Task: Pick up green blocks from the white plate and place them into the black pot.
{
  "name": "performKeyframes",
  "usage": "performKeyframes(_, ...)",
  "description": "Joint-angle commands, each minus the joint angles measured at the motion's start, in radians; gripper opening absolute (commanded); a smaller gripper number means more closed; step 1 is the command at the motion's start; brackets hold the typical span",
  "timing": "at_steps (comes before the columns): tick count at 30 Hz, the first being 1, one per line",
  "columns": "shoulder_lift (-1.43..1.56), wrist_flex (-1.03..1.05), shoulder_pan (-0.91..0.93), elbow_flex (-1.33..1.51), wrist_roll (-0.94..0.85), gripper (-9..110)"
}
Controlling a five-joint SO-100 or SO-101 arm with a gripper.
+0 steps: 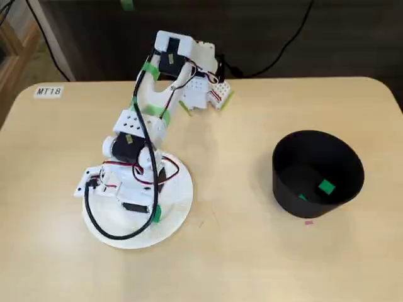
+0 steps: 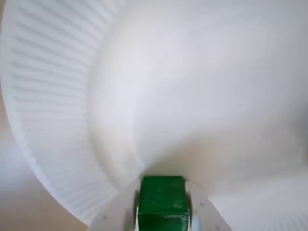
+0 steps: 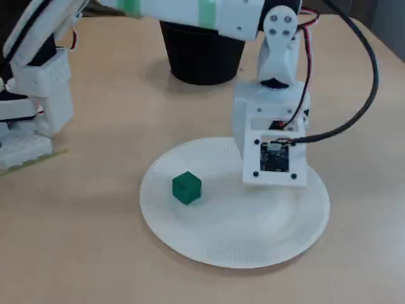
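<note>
My gripper (image 2: 162, 192) is down over the white paper plate (image 2: 57, 96), and a green block (image 2: 162, 206) sits tight between its two white fingers in the wrist view. In a fixed view from above, the arm covers much of the plate (image 1: 179, 189), and a bit of green (image 1: 156, 214) shows at the gripper. In the other fixed view, the wrist camera mount (image 3: 273, 158) hides the fingers, and a second green block (image 3: 186, 187) lies loose on the plate (image 3: 240, 234) to its left. The black pot (image 1: 283, 189) holds a green block (image 1: 325, 187).
The arm's base (image 1: 189, 69) stands at the table's back edge in a fixed view. A black cable (image 3: 361, 82) loops from the wrist. A label reading MT18 (image 1: 48, 91) is stuck on the table. The pot (image 3: 201, 60) stands behind the plate in the other fixed view.
</note>
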Motion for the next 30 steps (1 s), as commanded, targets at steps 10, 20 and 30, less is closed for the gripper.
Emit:
performKeyframes(10,0.397,-0.025,-0.058,-0.048,-0.083,-2)
performKeyframes(20,1.127,-0.336,-0.419,0.632,0.104,-2)
performKeyframes(30,1.209,-0.485,-0.877,0.887,0.198,-2)
